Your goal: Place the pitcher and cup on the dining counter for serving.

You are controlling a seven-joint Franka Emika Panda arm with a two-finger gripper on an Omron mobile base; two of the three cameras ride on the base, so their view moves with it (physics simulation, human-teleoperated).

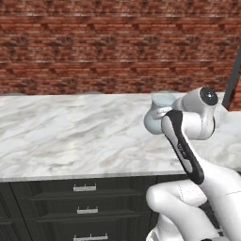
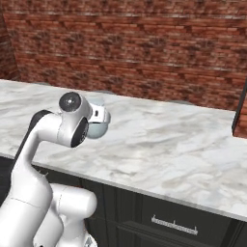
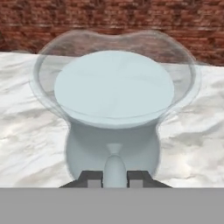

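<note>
Glass pitcher [image 3: 113, 109], handle between jaws, stands upright mid-counter [image 1: 70, 136], away from edges.

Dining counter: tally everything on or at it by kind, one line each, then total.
Glass pitcher, its handle between the finger tips: 1
Gripper: 1
Marble dining counter: 1
Silver drawer handles, left base view: 3
Total: 6

Arm [image 1: 188, 141] hides pitcher [image 1: 157, 113] right side.
</note>
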